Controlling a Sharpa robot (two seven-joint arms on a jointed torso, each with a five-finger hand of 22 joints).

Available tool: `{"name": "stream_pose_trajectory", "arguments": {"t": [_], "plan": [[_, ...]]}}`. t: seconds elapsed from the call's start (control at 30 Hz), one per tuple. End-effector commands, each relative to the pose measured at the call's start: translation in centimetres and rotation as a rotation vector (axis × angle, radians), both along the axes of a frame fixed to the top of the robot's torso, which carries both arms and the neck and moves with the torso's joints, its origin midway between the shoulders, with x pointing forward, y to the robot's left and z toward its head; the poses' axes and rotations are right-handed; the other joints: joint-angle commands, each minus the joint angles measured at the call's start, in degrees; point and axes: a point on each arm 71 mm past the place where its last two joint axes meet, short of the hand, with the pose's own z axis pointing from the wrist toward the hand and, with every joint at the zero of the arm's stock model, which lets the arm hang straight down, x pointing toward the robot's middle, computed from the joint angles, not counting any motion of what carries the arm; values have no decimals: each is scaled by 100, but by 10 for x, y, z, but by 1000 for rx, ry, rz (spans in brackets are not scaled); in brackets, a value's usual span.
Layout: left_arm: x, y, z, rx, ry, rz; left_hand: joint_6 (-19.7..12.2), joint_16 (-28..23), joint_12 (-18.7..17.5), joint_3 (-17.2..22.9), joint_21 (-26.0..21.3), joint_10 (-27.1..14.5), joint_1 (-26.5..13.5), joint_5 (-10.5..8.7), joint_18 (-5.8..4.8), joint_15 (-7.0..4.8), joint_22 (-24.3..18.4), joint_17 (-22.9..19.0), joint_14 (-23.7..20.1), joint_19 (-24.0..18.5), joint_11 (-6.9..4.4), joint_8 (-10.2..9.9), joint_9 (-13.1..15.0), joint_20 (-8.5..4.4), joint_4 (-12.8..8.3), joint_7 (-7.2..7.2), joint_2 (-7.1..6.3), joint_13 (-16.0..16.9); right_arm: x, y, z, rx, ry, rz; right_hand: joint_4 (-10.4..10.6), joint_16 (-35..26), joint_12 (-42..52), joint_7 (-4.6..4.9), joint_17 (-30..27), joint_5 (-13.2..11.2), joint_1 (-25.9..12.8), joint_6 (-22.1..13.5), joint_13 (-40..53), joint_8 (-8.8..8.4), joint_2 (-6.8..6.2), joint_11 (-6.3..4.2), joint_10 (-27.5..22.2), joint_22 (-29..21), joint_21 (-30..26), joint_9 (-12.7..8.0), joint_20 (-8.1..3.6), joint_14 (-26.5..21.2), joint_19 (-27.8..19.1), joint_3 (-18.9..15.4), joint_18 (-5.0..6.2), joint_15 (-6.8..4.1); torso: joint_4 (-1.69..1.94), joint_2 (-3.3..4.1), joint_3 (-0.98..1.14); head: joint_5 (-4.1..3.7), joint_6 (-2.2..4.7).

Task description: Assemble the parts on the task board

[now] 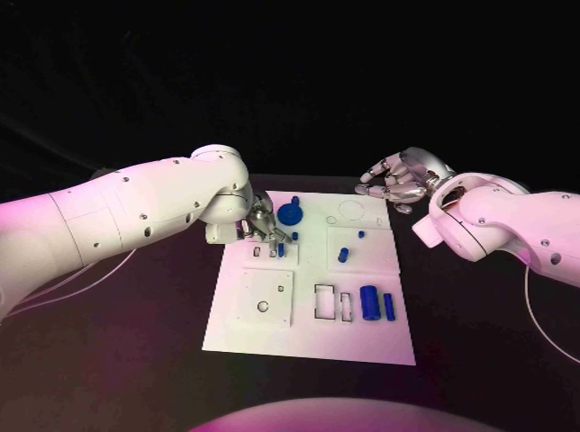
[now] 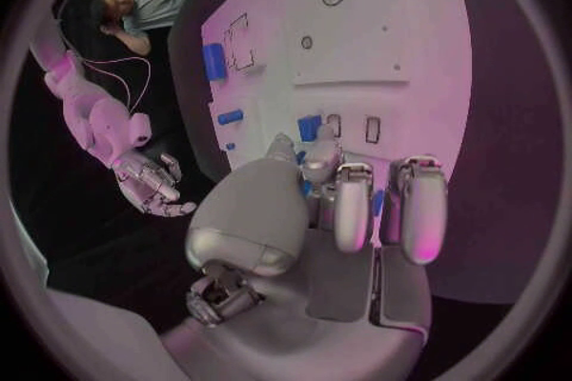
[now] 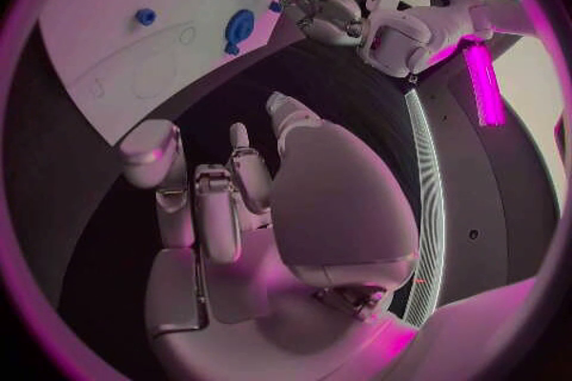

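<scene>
I see my left hand (image 1: pixel 262 225) at the upper left of the white task board (image 1: pixel 310 342) hovering part open above a small blue part (image 1: pixel 281 249) by a slot, while my right hand (image 1: pixel 396 180) hovers above the black counter (image 1: pixel 122 360) upper right, fingers curled, holding nothing.

Black table (image 1: pixel 122 342), dark and matte, filling the lower and middle frame in the head view. Directly on it, at centre: white task board (image 1: pixel 258 333), a flat rectangle, long side running from lower centre up toward upper centre, slightly skewed. Thin pale cables on the table at the far left (image 1: pixel 76 274) and far right (image 1: pixel 550 333) of the frame. In the right wrist view, table edge (image 3: pixel 427 200) a pale curved strip.
</scene>
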Motion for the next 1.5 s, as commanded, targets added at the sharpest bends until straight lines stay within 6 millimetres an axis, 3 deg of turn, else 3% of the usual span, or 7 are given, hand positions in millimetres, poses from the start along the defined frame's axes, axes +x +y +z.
{"name": "stream_pose_trajectory", "arguments": {"t": [0.03, 0.57, 1.5], "plan": [[-2, -2, -1, 0, 24, -15, -25, 20, 10, 22, 19, -50, 48, 17, -88, -47, 1174, 1509, 592, 393, -2, 29, 16, -26, -24, -16, -19, -5, 0, 1, -1, -10, 5, 16, 3, -19, -39, 9, 1190, 23, -29, -33, -6, 22, -1, 9, -19, -9, -31, 8, -6, 513, -36, 22, 90, -21, 0, 1, 1, 2, -6], [-1, -1, -3, 2, 33, -12, -96, 20, 16, 232, 19, -75, 352, -57, -88, -78, 1181, 1509, 592, 391, -37, 166, 121, -56, -32, -55, -9, -1, 0, 1, -2, -10, 11, 14, 1, -20, -36, 9, 1187, 25, -33, -35, -2, 24, -8, 9, -15, -9, -33, 11, -6, 513, -35, 21, 90, -21, 3, 2, -2, -2, -31], [-1, -3, -7, 4, 42, -13, -119, 20, 14, 388, 21, -82, 499, -54, -89, -92, 1189, 1509, 592, 394, -52, 200, 145, -70, -36, -72, -9, -4, 0, 2, -3, -11, 17, 17, -1, -23, -30, 7, 1183, 42, -45, -36, 5, 31, -10, 7, -5, -3, -29, 20, -7, 512, -28, 27, 87, -22, 3, 9, 6, -1, -69]]}}
